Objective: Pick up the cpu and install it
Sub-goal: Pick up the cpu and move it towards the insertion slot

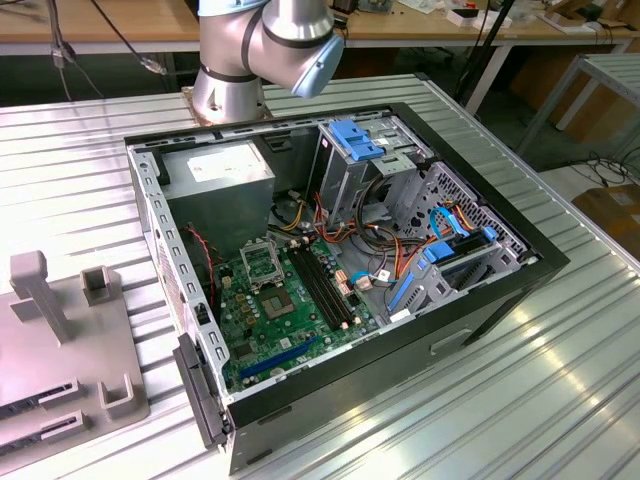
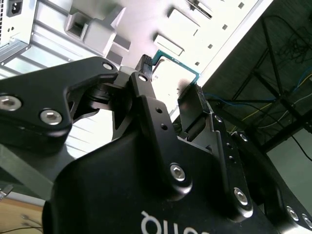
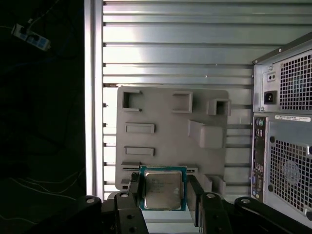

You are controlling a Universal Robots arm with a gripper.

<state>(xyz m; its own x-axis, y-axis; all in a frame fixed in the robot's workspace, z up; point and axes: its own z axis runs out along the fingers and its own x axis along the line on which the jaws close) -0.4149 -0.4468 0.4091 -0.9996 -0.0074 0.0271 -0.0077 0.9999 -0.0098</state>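
Observation:
The cpu [image 3: 162, 190] is a thin square chip with a pale metal face and a green rim. My gripper [image 3: 164, 195] is shut on it, one black finger [image 3: 135, 194] on each side, in front of the grey fixture plate [image 3: 170, 131]. In the second wrist view the cpu's green edge [image 2: 176, 62] shows between the fingertips of the gripper [image 2: 170, 83]. In the exterior view the open computer case [image 1: 500, 290] lies on the table, with the green board and its black-and-silver socket frame [image 1: 262, 263] uncovered. The arm's base joint [image 1: 262, 50] stands behind the case.
The grey fixture plate [image 1: 60, 340] with raised blocks lies at the exterior view's left of the case. The case's rear panel with vents [image 3: 285, 131] is beside the plate. The ribbed metal table [image 1: 560, 400] runs on behind the plate [image 3: 92, 97]. Cables and blue drive brackets [image 1: 360, 140] fill the case's far side.

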